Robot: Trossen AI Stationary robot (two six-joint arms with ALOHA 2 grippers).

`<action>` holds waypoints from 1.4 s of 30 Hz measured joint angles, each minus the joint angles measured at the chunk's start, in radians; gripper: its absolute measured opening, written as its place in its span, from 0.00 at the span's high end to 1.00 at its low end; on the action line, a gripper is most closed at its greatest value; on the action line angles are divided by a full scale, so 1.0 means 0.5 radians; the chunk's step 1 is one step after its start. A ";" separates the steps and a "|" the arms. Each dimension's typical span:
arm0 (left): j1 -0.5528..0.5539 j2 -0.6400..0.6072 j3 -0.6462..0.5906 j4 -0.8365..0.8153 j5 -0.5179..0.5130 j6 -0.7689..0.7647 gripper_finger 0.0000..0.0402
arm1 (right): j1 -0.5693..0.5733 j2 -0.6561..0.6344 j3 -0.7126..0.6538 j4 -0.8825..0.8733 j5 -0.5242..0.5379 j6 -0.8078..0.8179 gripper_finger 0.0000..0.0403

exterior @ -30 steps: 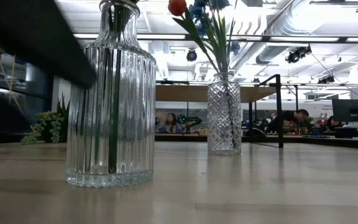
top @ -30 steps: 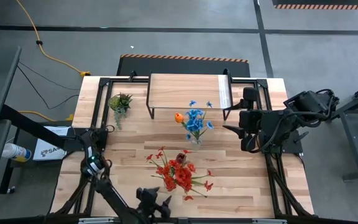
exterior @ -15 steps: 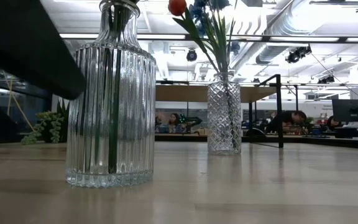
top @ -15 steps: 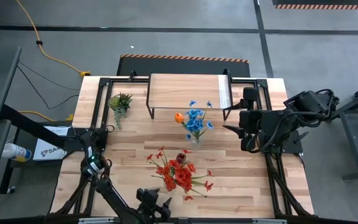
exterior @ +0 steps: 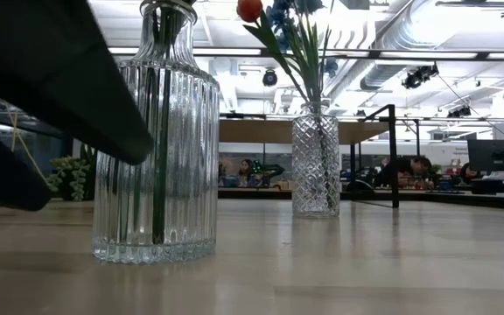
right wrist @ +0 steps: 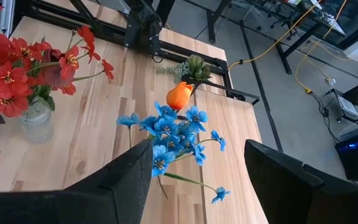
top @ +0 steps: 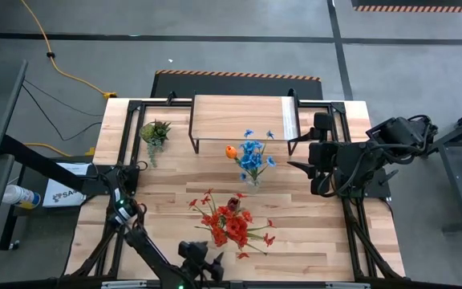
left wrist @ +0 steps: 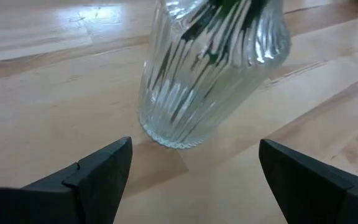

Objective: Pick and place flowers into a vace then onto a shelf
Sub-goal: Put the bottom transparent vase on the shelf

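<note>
**Left pincer wide at the ribbed vase, right pincer parked beside the blue bunch**

Working from the left of the overhead frame: I see the small green leafy tuft (top: 155, 132) at the upper left of the desk (top: 167, 185), well apart from everything else. My left pincer (left wrist: 188, 165) sits low at the bottom centre of the overhead frame, its fingers (left wrist: 101, 171) spread far apart and gripping nothing. Through its wrist camera the ribbed glass vase (left wrist: 210, 68) stands upright just ahead of the gap between the fingers, not touching either one. That vase carries the red flowers (top: 229, 225), with a dark maroon tulip (top: 239, 197) at their upper edge.

Further right and higher in the overhead frame, the diamond-cut vase (exterior: 315, 166) holds the blue flowers (top: 253, 156) and the orange tulip (top: 230, 150). It stands on the desk just in front of the shelf (top: 243, 118), not on it; the shelf top is bare.

At the right of the frame, my right pincer (top: 305, 167) hangs level with the blue bunch, near it but apart. Its fingers (right wrist: 126, 180) stand partly apart with nothing between them.
</note>
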 joint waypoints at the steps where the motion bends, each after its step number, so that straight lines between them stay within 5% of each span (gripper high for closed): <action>1: 0.007 0.000 0.000 0.000 0.003 0.000 0.05 | 0.001 0.000 0.000 0.001 0.000 -0.001 0.39; 21: 0.112 -0.001 0.000 0.122 -0.011 0.448 0.05 | 0.000 0.000 0.000 0.034 0.060 0.114 0.39; 42: 0.147 0.018 -0.001 0.128 -0.098 0.511 0.05 | 0.000 0.000 0.000 0.032 0.023 0.172 0.39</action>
